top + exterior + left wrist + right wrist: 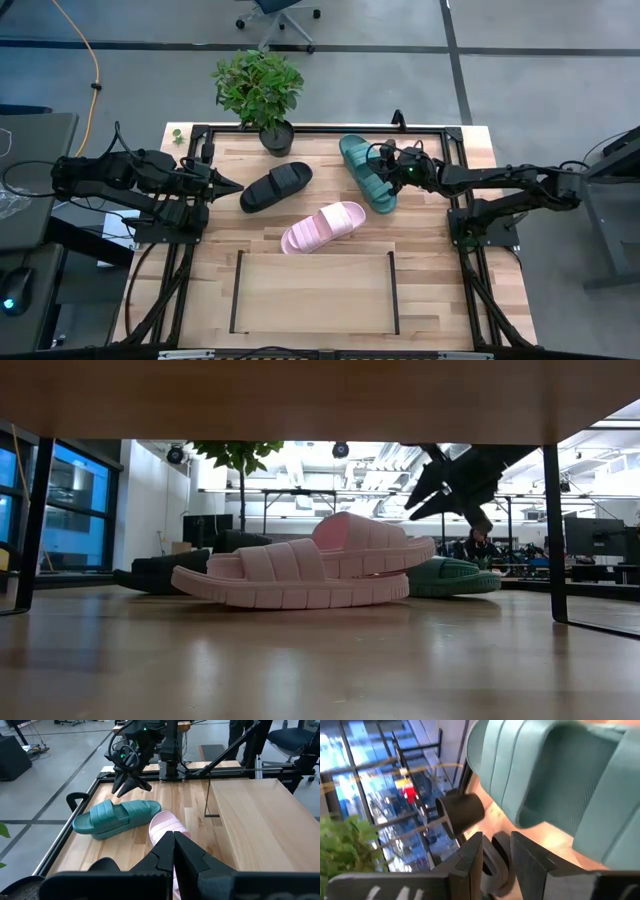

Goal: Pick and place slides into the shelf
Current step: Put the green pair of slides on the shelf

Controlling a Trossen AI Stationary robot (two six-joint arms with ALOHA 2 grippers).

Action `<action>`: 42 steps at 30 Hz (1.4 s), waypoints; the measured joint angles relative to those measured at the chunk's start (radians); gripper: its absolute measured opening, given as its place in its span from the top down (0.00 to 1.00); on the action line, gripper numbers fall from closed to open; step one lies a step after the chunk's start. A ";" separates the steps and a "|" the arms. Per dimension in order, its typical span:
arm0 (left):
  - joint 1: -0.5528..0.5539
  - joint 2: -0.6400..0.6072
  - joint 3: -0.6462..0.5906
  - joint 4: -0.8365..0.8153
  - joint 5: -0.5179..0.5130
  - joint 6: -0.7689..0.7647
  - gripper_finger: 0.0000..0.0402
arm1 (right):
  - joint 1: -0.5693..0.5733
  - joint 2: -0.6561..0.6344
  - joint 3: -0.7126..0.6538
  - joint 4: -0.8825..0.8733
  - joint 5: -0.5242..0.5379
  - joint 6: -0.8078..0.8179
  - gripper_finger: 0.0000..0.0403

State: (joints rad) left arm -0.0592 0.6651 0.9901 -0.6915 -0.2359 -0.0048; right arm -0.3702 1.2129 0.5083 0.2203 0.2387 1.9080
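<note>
From above, the right gripper (pixel 378 160) was seen over the teal-green slides (pixel 366 172), behind the empty shelf (pixel 312 290); from its wrist, its fingers were slightly apart; the left gripper (pixel 173 851) was seen closed.

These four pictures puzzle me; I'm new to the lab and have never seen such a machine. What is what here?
It is a table robot with two dark arms, each ending in a two-finger gripper. One picture looks straight down on the table, one looks level across its top, and one comes from a camera on each arm's wrist.

On the wood lie three pairs of slides: a black pair, a pink pair and a teal pair, with a potted plant at the far edge. The shelf, a light panel between thin black rails, has nothing on it.

The left gripper is shut, its tip high above the table. The right gripper is over the teal slides with fingers slightly apart. Neither holds anything.
</note>
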 joint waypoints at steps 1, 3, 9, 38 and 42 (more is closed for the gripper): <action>0.000 0.000 0.000 0.000 0.000 0.000 1.00 | 0.000 0.000 0.000 -0.002 0.015 0.013 0.77; 0.000 0.000 0.000 0.000 0.000 0.002 1.00 | -0.001 0.000 0.000 -0.005 0.037 0.030 0.77; 0.000 0.000 0.000 -0.008 0.000 0.024 1.00 | -0.001 0.000 0.000 -0.076 0.024 0.057 0.77; 0.000 0.000 0.000 -0.017 0.019 0.019 1.00 | -0.062 0.227 0.114 -0.028 -0.061 0.020 0.77; 0.000 0.000 0.000 -0.018 0.019 0.019 1.00 | -0.062 0.256 0.142 -0.028 -0.067 0.003 0.77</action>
State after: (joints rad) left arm -0.0593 0.6651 0.9901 -0.7093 -0.2165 0.0139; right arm -0.4324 1.4692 0.6502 0.1925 0.1713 1.9110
